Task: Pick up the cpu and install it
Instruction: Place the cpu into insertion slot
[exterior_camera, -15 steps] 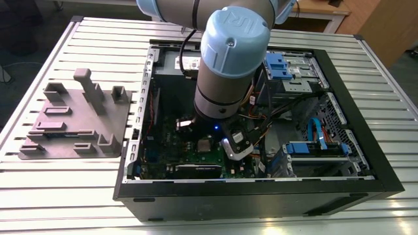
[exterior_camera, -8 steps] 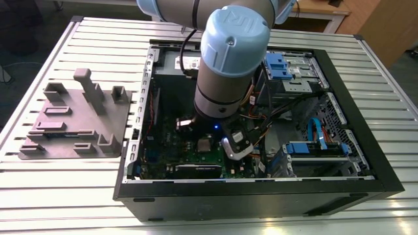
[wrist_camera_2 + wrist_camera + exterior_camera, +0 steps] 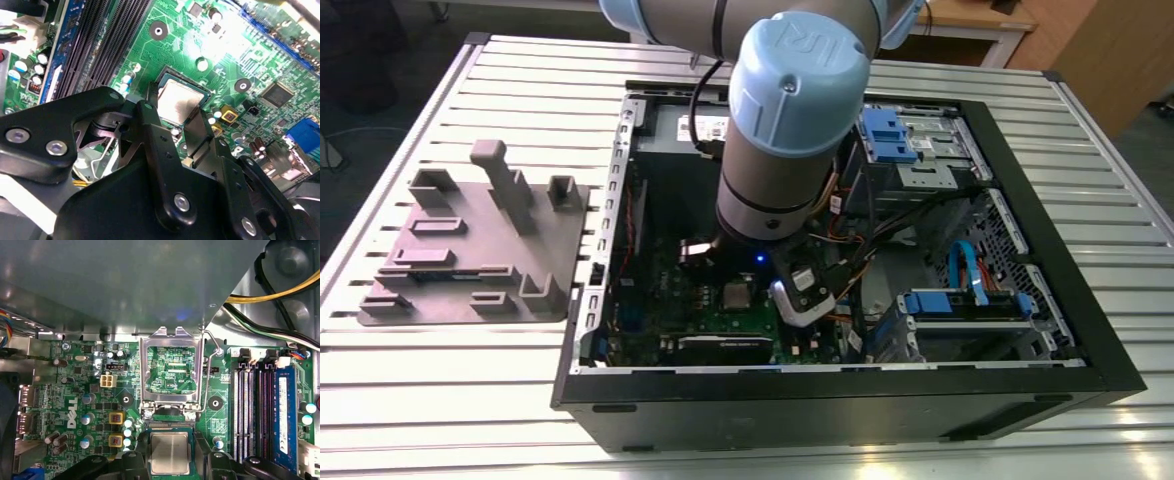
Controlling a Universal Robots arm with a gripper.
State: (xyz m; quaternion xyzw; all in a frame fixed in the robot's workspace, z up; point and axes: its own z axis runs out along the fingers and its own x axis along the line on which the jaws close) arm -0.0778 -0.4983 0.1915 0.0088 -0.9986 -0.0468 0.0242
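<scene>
Exterior view: cpu (image 3: 738,293) down on the board (image 3: 670,310). Second wrist view: pincer (image 3: 175,107) straddles it — clamped or free, you cannot tell. First wrist view: frame (image 3: 172,336) open — pull away skewed and you likely drag the cpu askew.

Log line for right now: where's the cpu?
cpu: lying flat on motherboard | socket frame: flipped open beside it | gripper: right over cpu | grip: cannot tell

Robotics lab: slatted aluminium table (image 3: 480,400), open computer case (image 3: 854,405), robot arm (image 3: 781,130).
</scene>
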